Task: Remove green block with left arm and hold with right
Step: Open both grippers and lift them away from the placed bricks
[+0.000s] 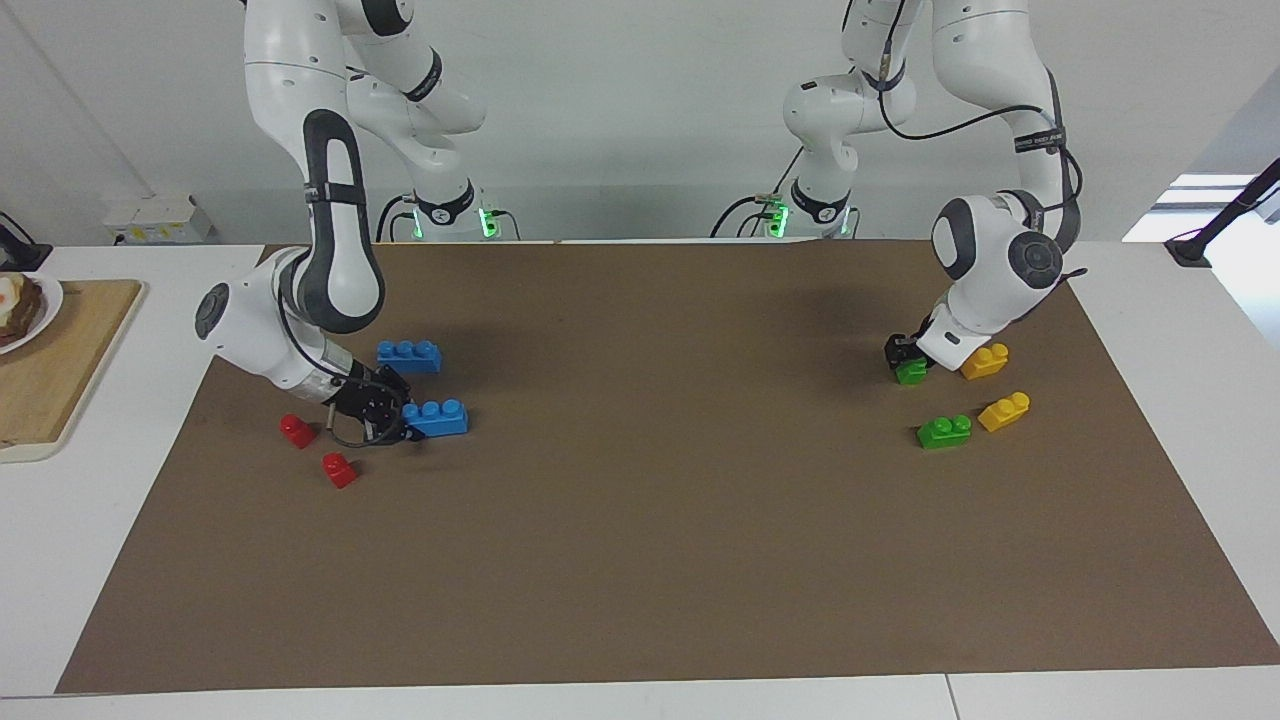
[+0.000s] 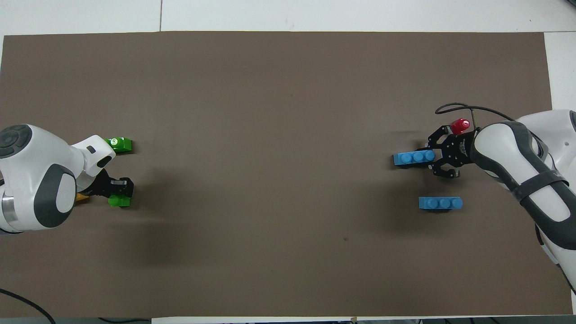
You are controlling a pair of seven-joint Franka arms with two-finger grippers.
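One green block (image 1: 911, 373) (image 2: 119, 201) lies on the brown mat (image 1: 640, 520) at the left arm's end. My left gripper (image 1: 903, 353) (image 2: 120, 187) is right at it, covering its top; whether it grips the block does not show. A second green block (image 1: 944, 431) (image 2: 120, 144) lies free, farther from the robots. At the right arm's end my right gripper (image 1: 398, 418) (image 2: 432, 155) is low over the mat and shut on the end of a blue three-stud brick (image 1: 438, 417) (image 2: 413, 157).
Two yellow bricks (image 1: 985, 360) (image 1: 1004, 410) lie beside the green ones. A second blue brick (image 1: 409, 355) (image 2: 440, 203) and two red blocks (image 1: 297, 430) (image 1: 339, 469) lie around the right gripper. A wooden board (image 1: 60, 370) with a plate stands off the mat.
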